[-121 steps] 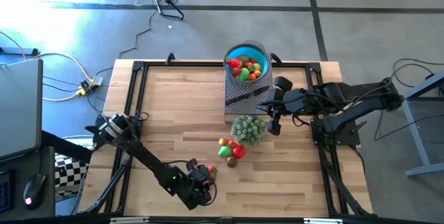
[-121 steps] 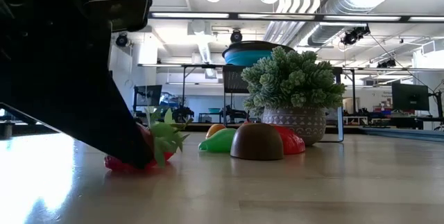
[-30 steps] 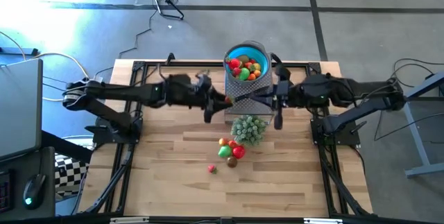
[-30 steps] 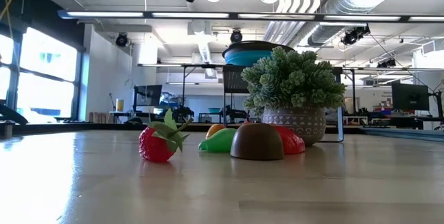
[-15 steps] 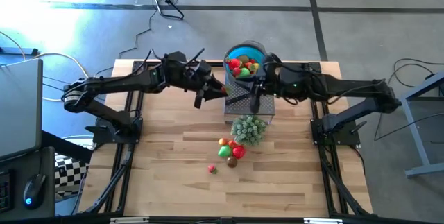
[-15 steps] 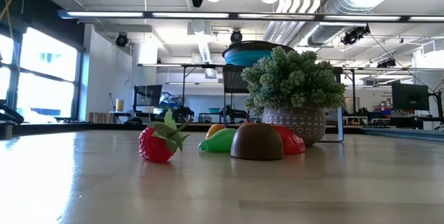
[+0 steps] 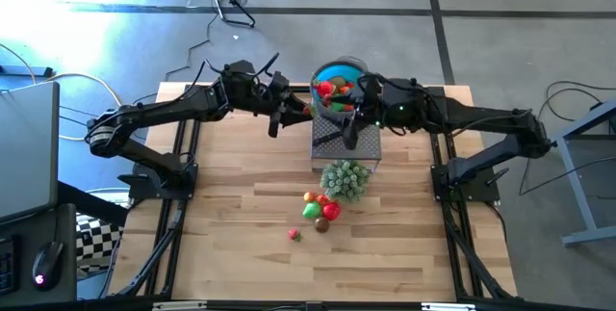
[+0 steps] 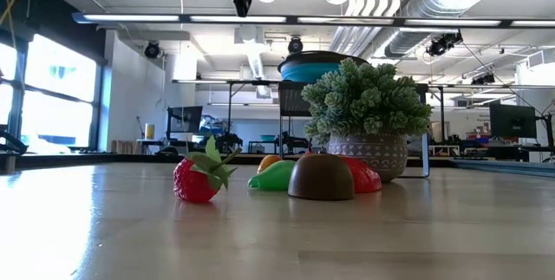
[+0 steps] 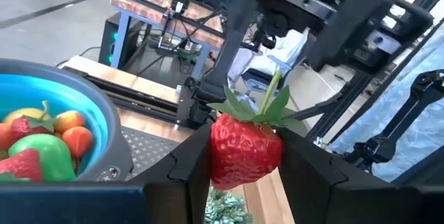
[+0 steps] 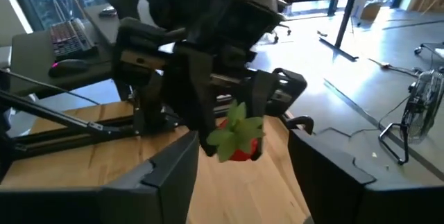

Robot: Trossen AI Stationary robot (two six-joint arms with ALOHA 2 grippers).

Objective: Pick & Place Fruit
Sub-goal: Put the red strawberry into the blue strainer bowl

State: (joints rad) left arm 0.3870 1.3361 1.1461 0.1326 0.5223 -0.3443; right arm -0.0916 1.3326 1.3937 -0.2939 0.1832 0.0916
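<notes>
Left gripper [image 9: 243, 172] up by the blue bowl [image 7: 339, 86], fingers clamped on a red toy strawberry [image 9: 244, 149], one pad on each flank of the body. Green leaf cap and stem stick up free above the grip. Berry hangs just beside the bowl rim, not yet over the fruit heap.

Right gripper [image 10: 239, 175] faces the left one across the bowl, fingers apart, nothing between them; its wrist view shows the same strawberry in the other arm's hold.

Handling, as a judgement: berry looks like moulded plastic, light, firm enough not to squash, somewhat slick and tapering toward the tip. Widest part of the body is the sound place to hold, as now; leaves look thin and floppy, poor purchase.

Bowl sits on a raised grey stand [image 7: 345, 141] at the far table edge, already well filled. More loose fruit on the table: lone strawberry [image 8: 196, 179], then a green piece [image 8: 276, 176], brown round one [image 8: 321, 177] and red one beside the potted plant [image 8: 368, 115].
</notes>
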